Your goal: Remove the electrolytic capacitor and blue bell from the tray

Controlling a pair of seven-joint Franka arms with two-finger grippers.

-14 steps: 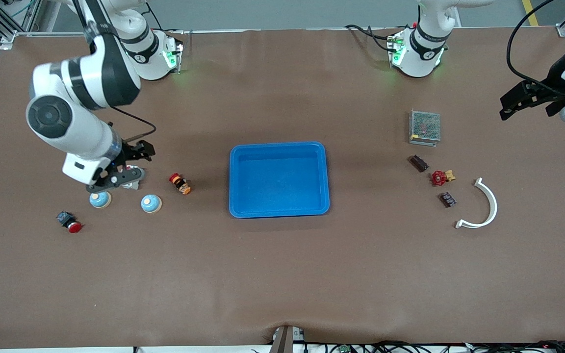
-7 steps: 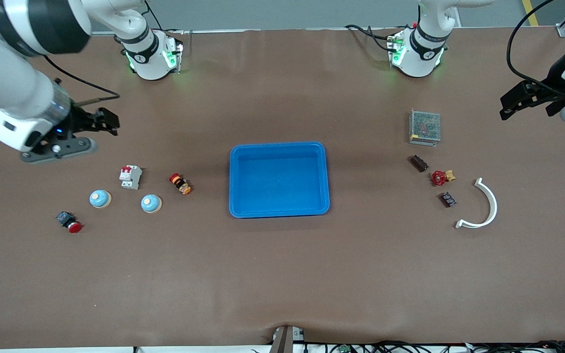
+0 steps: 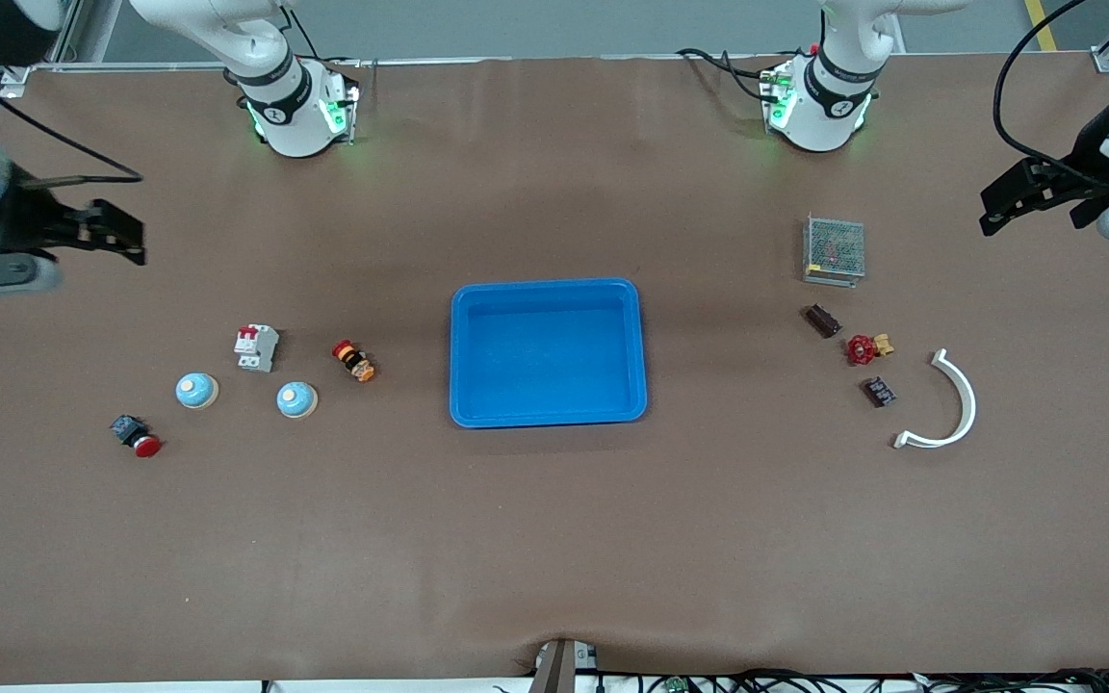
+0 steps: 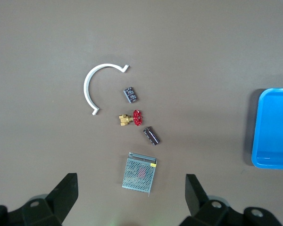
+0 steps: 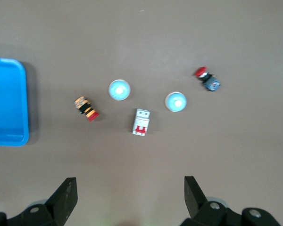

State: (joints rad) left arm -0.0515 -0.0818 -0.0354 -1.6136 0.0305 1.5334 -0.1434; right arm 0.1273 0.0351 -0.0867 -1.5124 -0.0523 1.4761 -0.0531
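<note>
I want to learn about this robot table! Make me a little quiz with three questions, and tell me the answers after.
1. True or false: the blue tray has a bell in it.
2. How many blue bells sit on the table?
3. Which thing lies nearest the curved white piece? A) mesh-covered box B) red-handled valve C) circuit breaker

Key:
1. False; nothing lies in it.
2. Two: one beside the other, toward the right arm's end.
3. B

Both the left gripper and right gripper are open, holding nothing.
</note>
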